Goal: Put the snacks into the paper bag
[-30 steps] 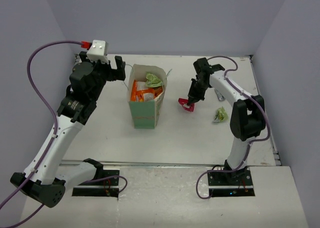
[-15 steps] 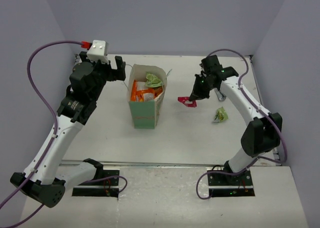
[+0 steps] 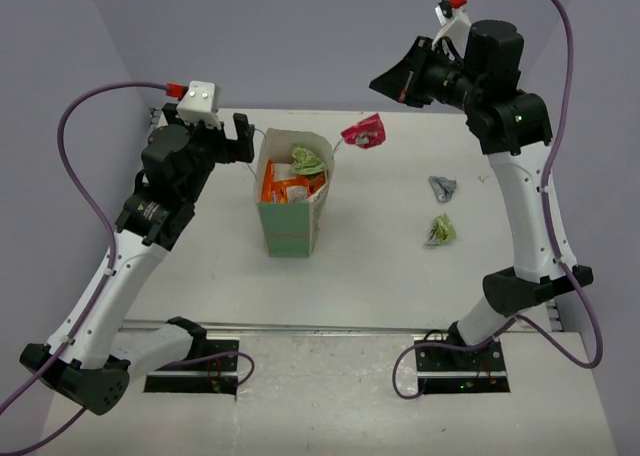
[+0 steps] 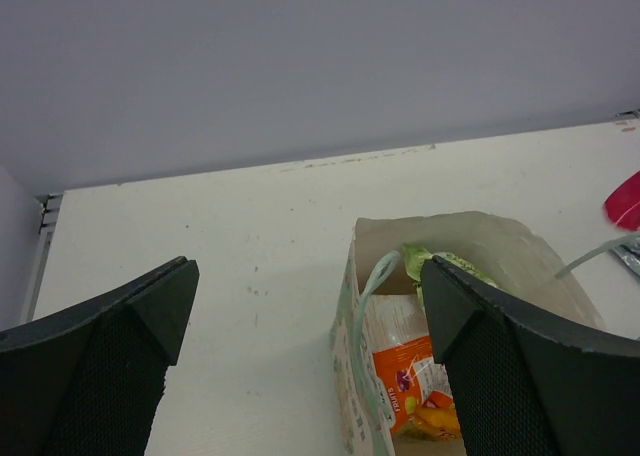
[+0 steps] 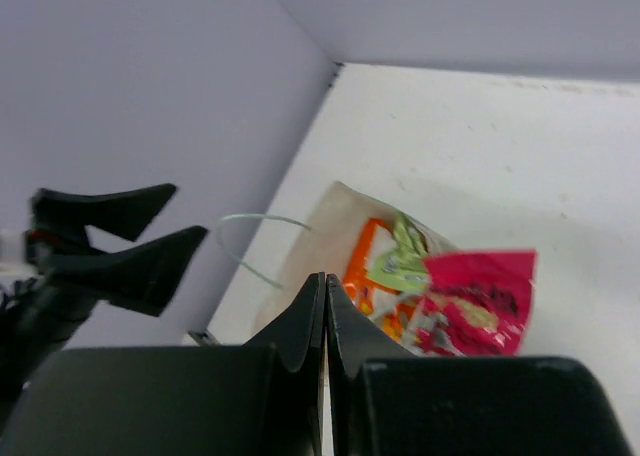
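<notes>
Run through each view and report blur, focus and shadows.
Top external: even, soft light, hardly any shadow around the paper bag; the red-pink packet looks slightly smeared. Left wrist: the open left gripper frames the shot with dark, soft-edged fingers; the bag beyond is sharper. Right wrist: the shut right gripper is a dark foreground mass; packet and bag beyond look soft.

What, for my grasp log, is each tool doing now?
Left tool: open, empty.
Right tool: closed; grip on red-pink packet cannot be told.
</notes>
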Robot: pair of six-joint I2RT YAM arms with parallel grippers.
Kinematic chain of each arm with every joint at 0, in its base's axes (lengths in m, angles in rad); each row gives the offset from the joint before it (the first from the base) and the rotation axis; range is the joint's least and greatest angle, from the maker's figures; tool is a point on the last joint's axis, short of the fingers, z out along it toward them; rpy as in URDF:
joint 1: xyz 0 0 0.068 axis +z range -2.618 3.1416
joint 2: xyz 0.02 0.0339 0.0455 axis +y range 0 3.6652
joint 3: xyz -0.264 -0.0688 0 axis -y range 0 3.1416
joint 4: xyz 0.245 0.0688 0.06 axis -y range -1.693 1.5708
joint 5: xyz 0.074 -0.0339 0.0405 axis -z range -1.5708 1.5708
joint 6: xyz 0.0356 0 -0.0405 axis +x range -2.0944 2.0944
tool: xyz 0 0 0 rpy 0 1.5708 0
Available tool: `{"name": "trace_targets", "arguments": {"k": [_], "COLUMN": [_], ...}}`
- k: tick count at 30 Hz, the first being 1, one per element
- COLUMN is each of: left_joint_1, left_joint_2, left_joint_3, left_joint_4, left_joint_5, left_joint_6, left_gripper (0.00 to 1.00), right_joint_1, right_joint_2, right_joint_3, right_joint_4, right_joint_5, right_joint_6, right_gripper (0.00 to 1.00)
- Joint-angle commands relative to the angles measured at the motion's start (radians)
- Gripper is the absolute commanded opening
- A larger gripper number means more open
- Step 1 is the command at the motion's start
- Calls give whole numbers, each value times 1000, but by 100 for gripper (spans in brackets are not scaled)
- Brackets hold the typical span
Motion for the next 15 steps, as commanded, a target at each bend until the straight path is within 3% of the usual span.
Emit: {"name": "trace_targets", "arguments": {"k": [1,8,10,11,12,15], "left_joint_1": [-9,-19,-21,-21,-22,-22], "left_joint_2": [-14,-10,-11,-13,-14,-18], "left_joint_3": [3,10,12,12,10,7], "left_joint_4": [28,23,19,19,19,17], "left_joint_5": [9,16,10,9,6,3], "left_joint_6": [8,7,8,10,10,10], "left_gripper": [100,100,100,100,100,100], "right_joint_1": [35,64,64,64,61,40], "right_joint_2": [-6,32,-12,-35,-58,-126], "right_joint_3": [38,38,-55,-106,-223,-452], "right_joint_4": [181,209,192,169,158,113], "right_joint_5": [-194,-277,-224,-141,-97,-10], "right_joint_6": [14,68,66,66,69,126], "right_gripper": [0,2,37,71,78,83]}}
